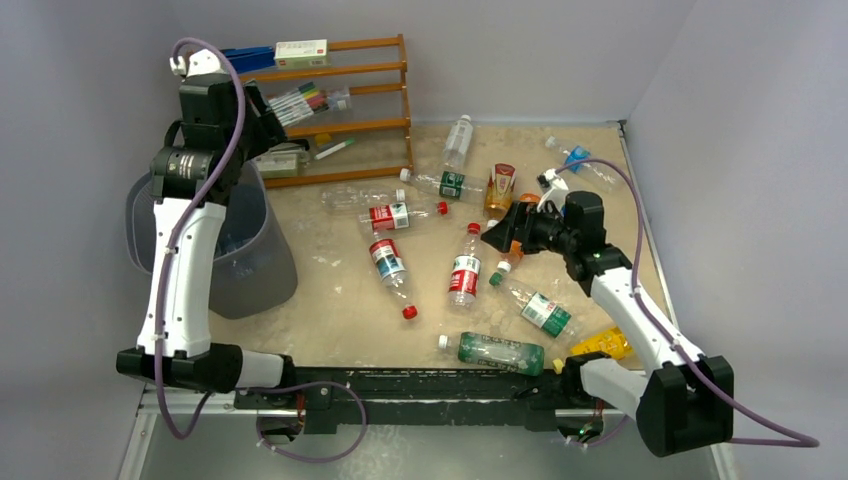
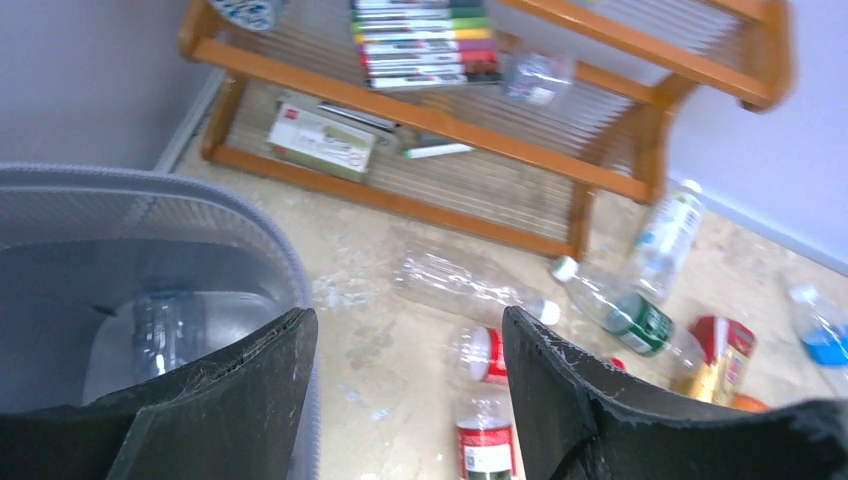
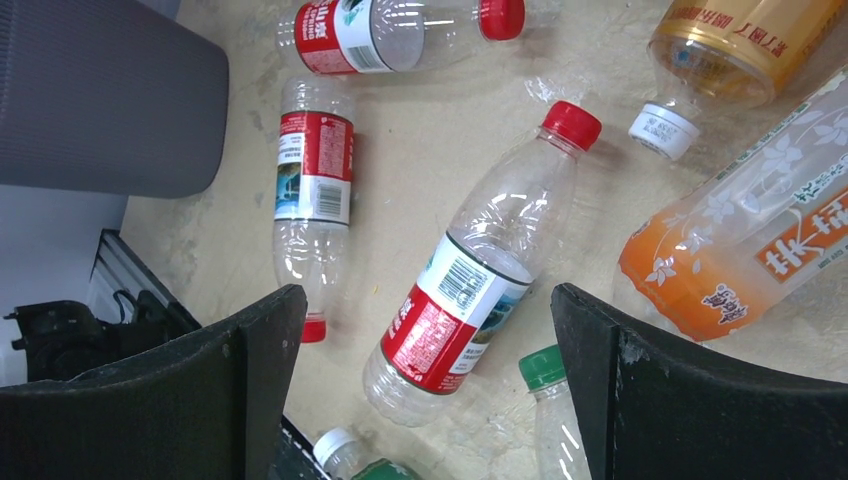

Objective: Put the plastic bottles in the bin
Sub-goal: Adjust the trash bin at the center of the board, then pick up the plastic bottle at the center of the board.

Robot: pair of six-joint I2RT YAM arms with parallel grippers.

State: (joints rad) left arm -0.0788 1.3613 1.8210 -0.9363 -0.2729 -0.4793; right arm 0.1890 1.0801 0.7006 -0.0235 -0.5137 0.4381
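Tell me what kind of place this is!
Probably a robot practice lab, not a home: two robot arms bolted to a table walled by plain grey panels, with plastic bottles scattered beside a bin.

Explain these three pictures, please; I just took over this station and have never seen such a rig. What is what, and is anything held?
This is a robot: a left arm and a right arm, bolted at the near edge of the table, each ending in a gripper with two black fingers. The wide picture comes from a fixed camera above and behind them. The other two come from wrist cameras, so those fingers frame the bottom.

The plastic bottles lie scattered on the table, near an orange wooden rack. The left gripper is open, up by the rim of the bin, which has one clear bottle inside. The right gripper is open over a red-labelled bottle. Neither holds anything.
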